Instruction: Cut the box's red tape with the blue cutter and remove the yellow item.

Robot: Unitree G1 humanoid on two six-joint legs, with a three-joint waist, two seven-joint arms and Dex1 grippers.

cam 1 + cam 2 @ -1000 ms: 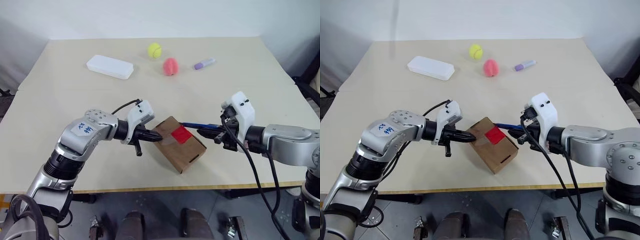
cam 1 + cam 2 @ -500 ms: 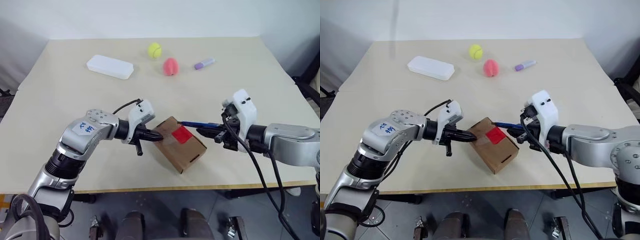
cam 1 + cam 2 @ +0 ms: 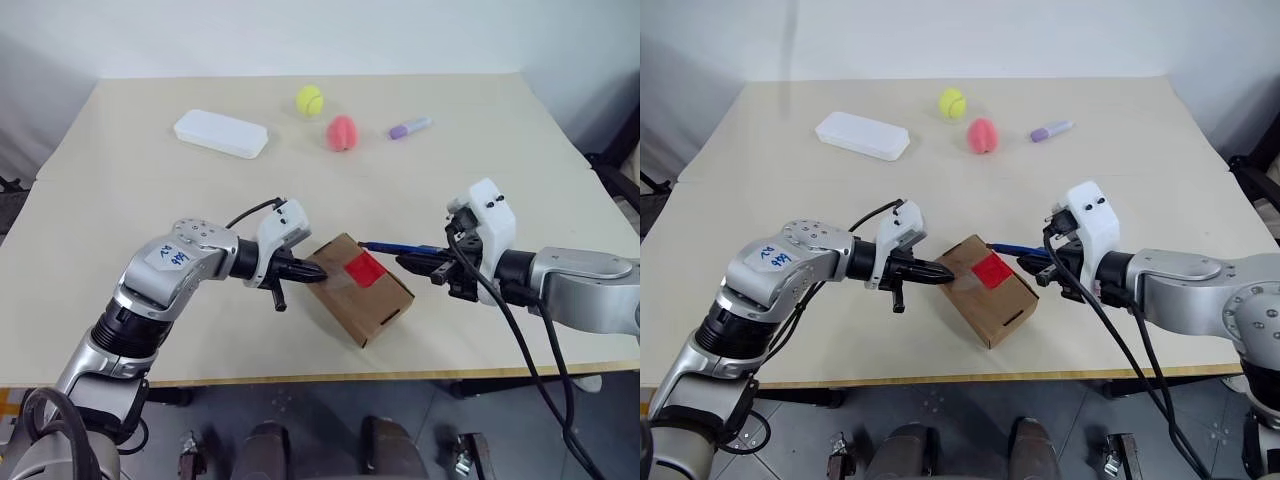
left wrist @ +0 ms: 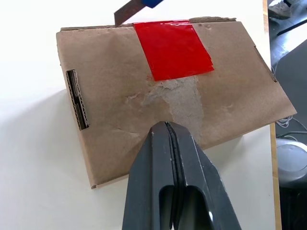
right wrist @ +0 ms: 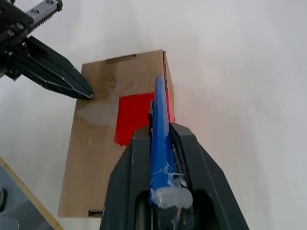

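The brown cardboard box (image 3: 365, 300) lies tilted near the table's front edge, and the red tape (image 3: 364, 269) sits on its upper face. My left gripper (image 3: 314, 276) is shut with nothing in it, and its tips (image 4: 166, 125) press on the box's face on the left side. My right gripper (image 3: 414, 264) is shut on the blue cutter (image 5: 159, 96), which points left toward the box. The cutter's blade (image 4: 125, 13) rests at the box's far edge beside the red tape (image 4: 171, 48). The yellow item is in view.
At the back of the table are a flat white case (image 3: 221, 133), a yellow-green tennis ball (image 3: 308, 98), a pink round thing (image 3: 341, 132) and a lavender marker (image 3: 410, 127). The table's front edge (image 3: 300, 379) runs just below the box.
My right wrist has rolled a little while the cutter's tip has stayed at the box's edge. The left gripper and the box have not moved.
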